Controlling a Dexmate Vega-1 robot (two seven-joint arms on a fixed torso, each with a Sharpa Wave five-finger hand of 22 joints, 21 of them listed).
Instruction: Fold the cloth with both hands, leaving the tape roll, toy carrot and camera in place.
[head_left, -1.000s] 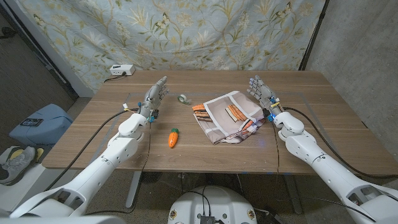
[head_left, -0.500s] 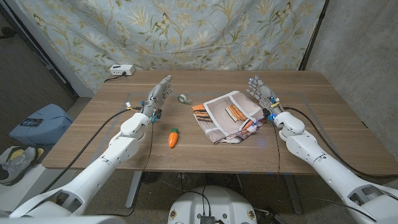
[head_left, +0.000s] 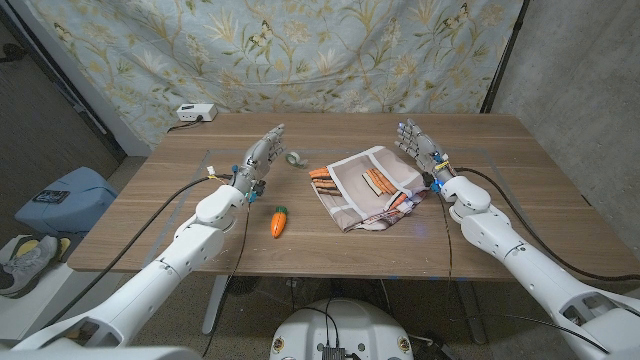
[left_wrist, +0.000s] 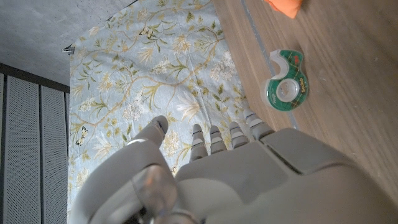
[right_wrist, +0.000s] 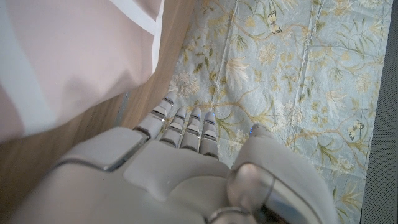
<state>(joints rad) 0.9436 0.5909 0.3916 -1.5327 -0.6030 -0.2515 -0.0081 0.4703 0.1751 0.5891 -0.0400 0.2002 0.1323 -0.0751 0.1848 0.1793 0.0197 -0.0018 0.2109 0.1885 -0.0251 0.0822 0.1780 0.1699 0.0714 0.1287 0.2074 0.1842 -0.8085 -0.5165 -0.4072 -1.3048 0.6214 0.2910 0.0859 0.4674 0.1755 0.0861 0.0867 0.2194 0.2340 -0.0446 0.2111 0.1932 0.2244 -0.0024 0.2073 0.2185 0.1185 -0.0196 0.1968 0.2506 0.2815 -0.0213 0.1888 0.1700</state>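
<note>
The cloth (head_left: 368, 187) lies folded in a rumpled rectangle at mid-table, pale with orange stripes and prints; its pale surface (right_wrist: 68, 56) also shows in the right wrist view. My left hand (head_left: 260, 153) is raised, fingers apart and empty, just left of the green tape roll (head_left: 294, 158), which also appears in the left wrist view (left_wrist: 286, 88). The toy carrot (head_left: 279, 221) lies in front of that hand, nearer me. My right hand (head_left: 420, 145) stands open at the cloth's right far corner, holding nothing. I cannot make out a camera on the table.
A white box (head_left: 194, 113) with a cable sits at the table's far left corner. A floral curtain (head_left: 300, 50) hangs behind the table (head_left: 530, 200). Cables run along both forearms over the wood. Bags lie on the floor (head_left: 60, 200) to the left.
My left hand has moved right and slightly away, closing in on the tape roll. My right hand has barely shifted. The cloth, carrot and tape roll have not moved.
</note>
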